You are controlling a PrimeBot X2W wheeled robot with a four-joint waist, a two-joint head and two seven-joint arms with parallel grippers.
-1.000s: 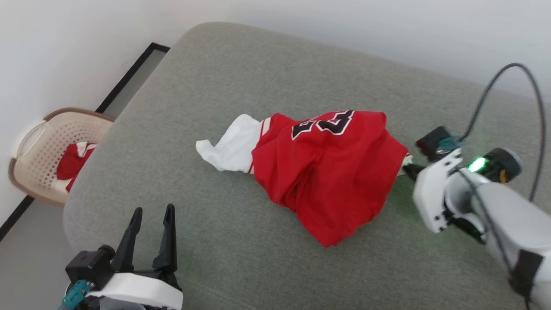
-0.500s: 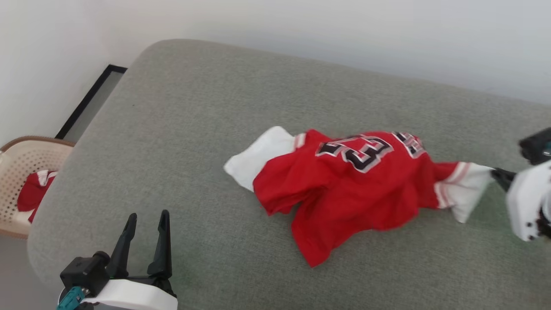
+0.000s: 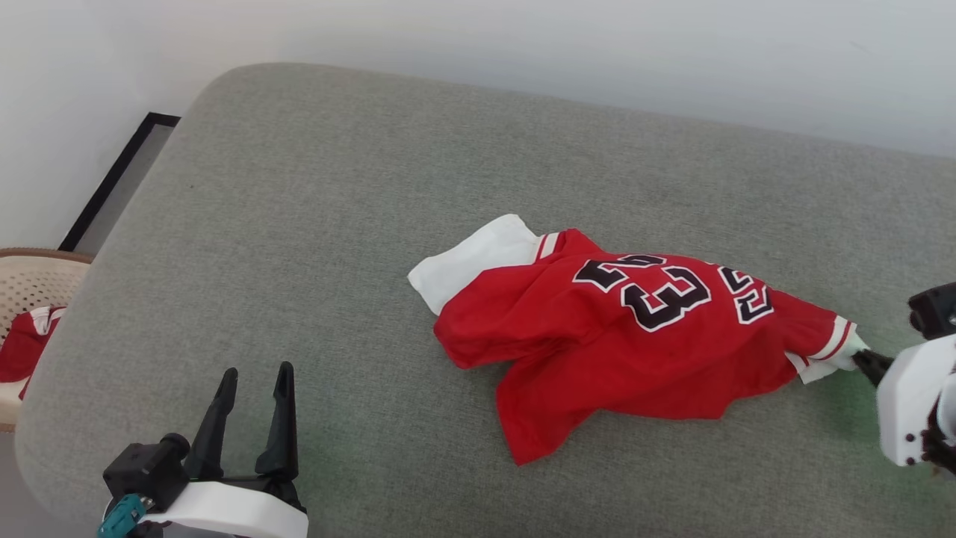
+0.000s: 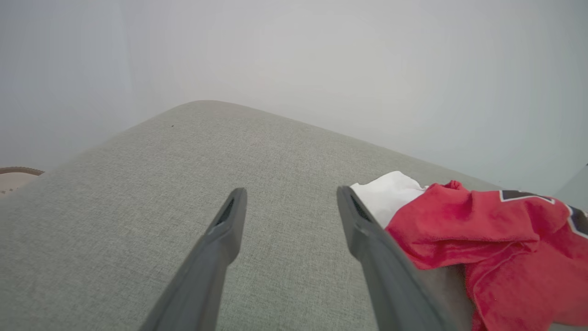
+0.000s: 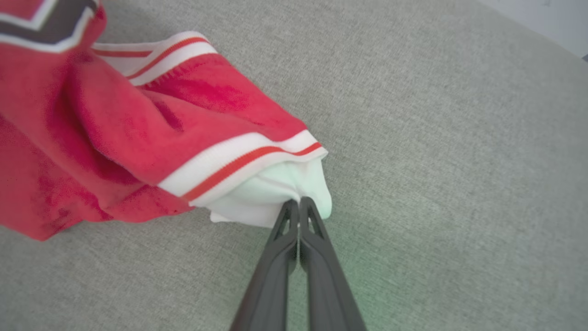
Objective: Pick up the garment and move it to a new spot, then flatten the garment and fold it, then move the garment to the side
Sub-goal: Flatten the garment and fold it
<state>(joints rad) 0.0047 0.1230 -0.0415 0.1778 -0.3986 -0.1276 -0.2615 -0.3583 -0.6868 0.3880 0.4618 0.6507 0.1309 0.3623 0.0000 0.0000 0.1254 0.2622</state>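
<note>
The step in hand looks like hauling the garment point(image 3: 620, 351) to a new spot by one sleeve. It will likely go best with a low, steady pull along the cushion point(image 3: 373, 187), so the body trails out flatter instead of bunching. The pinch is small, on the sleeve tip alone, and a jerk could slip it.

Nearest, the left gripper point(image 3: 258, 370) hovers over the cushion's front, fingers spread and empty, pointing across bare fabric point(image 4: 291, 191). Further right, the right gripper point(image 3: 863, 357) sits low, its fingers pressed together on the white sleeve end point(image 5: 298, 202). The garment point(image 5: 138, 138) lies crumpled mid-cushion, "23" upward, its other white sleeve at the far end. A basket point(image 3: 30, 276) sits off the left edge.
</note>
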